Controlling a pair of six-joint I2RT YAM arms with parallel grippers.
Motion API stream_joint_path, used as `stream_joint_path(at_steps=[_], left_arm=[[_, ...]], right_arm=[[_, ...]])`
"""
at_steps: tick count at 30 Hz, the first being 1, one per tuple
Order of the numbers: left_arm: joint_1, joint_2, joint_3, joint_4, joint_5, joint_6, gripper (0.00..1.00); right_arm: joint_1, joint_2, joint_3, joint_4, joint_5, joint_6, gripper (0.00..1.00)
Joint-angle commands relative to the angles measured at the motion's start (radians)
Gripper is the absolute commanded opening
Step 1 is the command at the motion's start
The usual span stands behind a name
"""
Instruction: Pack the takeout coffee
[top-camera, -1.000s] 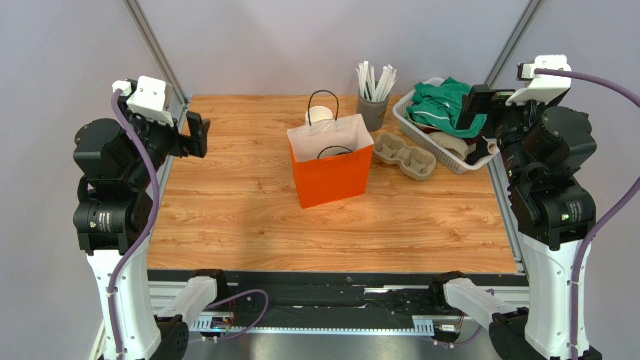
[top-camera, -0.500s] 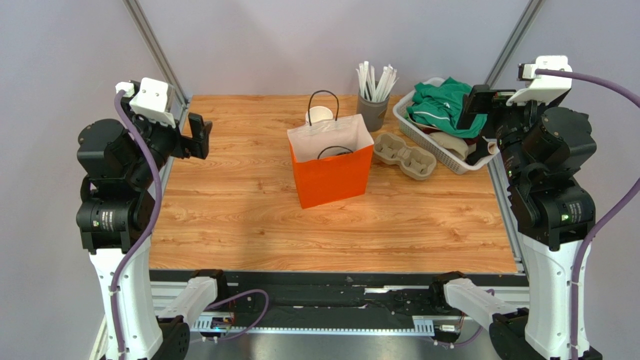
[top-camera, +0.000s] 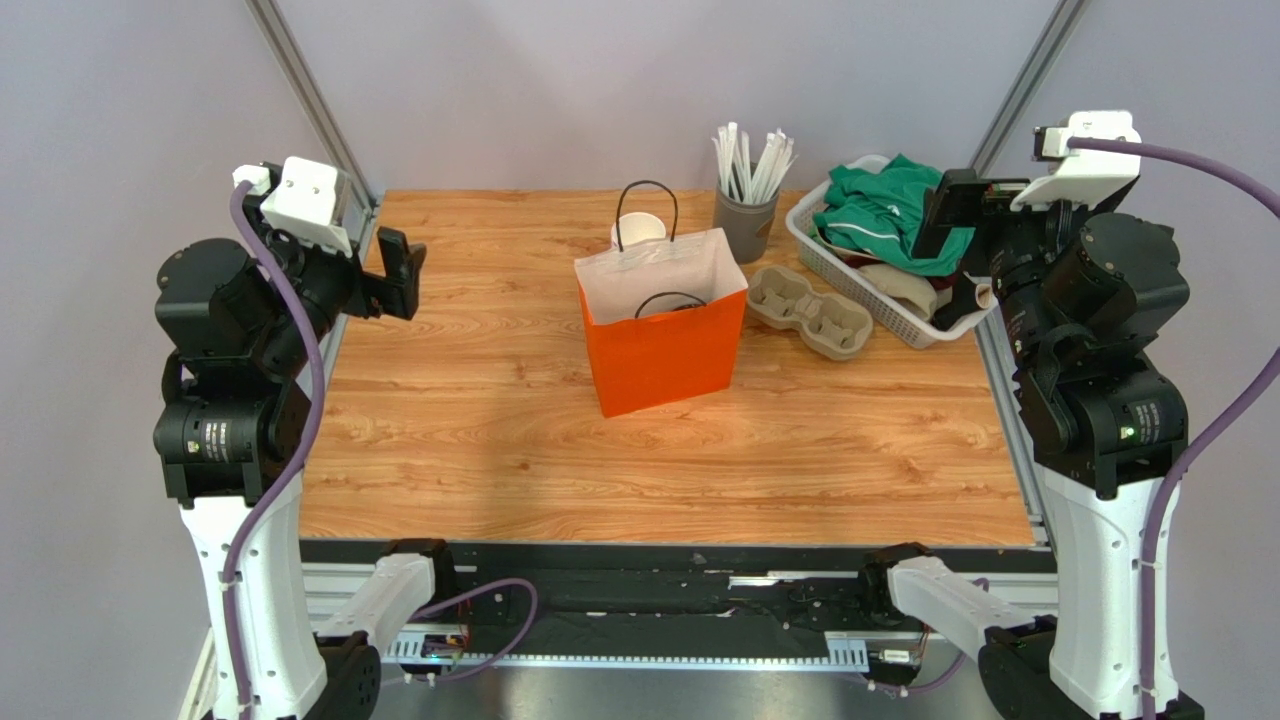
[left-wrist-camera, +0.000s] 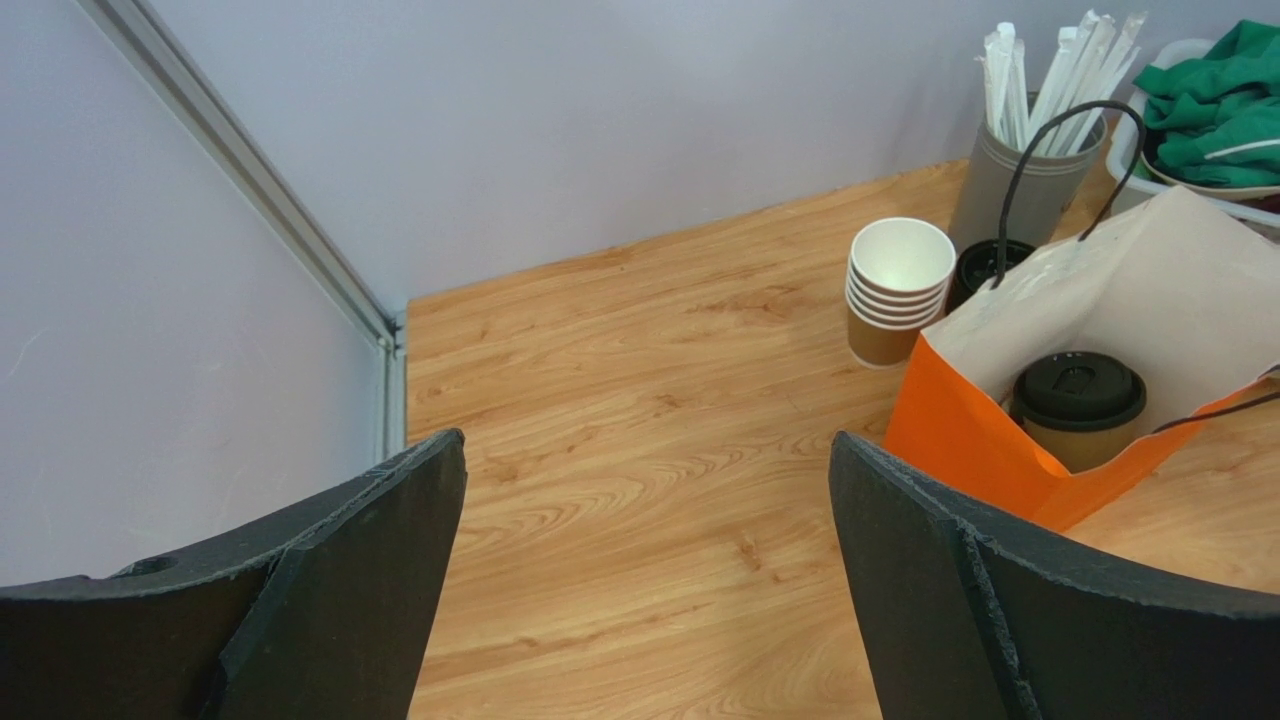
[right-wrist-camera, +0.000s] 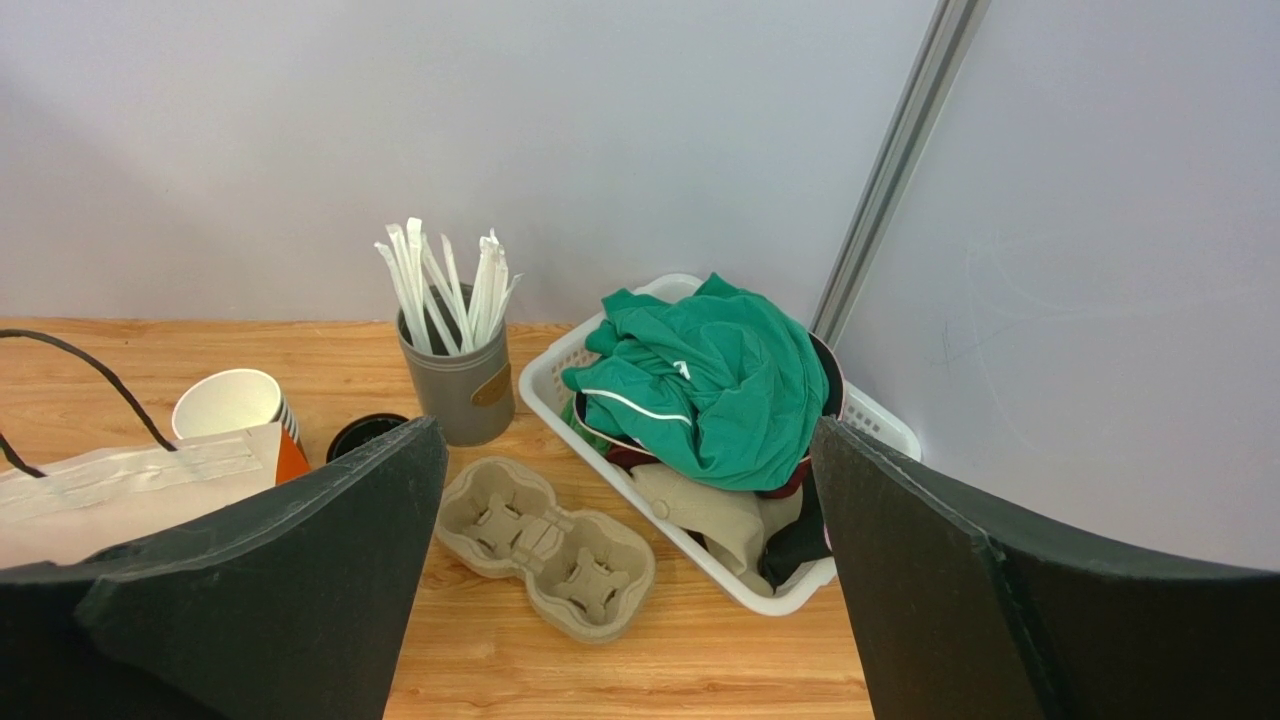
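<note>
Standing upright down inside the orange bag (left-wrist-camera: 977, 450), black lid (left-wrist-camera: 1077, 387) pressed on: the coffee cup (left-wrist-camera: 1076, 428). Embossing on the lid too small to read. Bag upright near the middle of the worktop (top-camera: 496, 420), mouth open. Just behind the bag, a stack of lidless paper cups (left-wrist-camera: 899, 288) and, beside it, a stack of black lids (left-wrist-camera: 992, 264). Further right, a grey holder (right-wrist-camera: 455, 387) full of straws (right-wrist-camera: 451, 285), bearing a small tan label too blurred to read; near it a pulp cup carrier (right-wrist-camera: 544, 548) and a white basket (right-wrist-camera: 553, 393) heaped with a green garment (right-wrist-camera: 706, 375). Left end effector (left-wrist-camera: 646, 450) spread wide, pinching nothing, raised over the worktop's left edge. Right end effector (right-wrist-camera: 627, 435) likewise spread wide and empty, up near the basket
</note>
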Motion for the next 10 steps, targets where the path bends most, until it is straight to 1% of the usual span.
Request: stream_joint_path(at_steps=[1, 10], left_arm=[[0.011, -0.006, -0.008, 0.030, 0.013, -0.025, 0.99], [0.017, -0.011, -0.014, 0.033, 0.019, -0.030, 0.99]], right_arm=[[-0.004, -0.011, -0.005, 0.031, 0.011, 0.006, 0.99], [-0.004, -0.016, -0.006, 0.033, 0.009, 0.012, 0.99]])
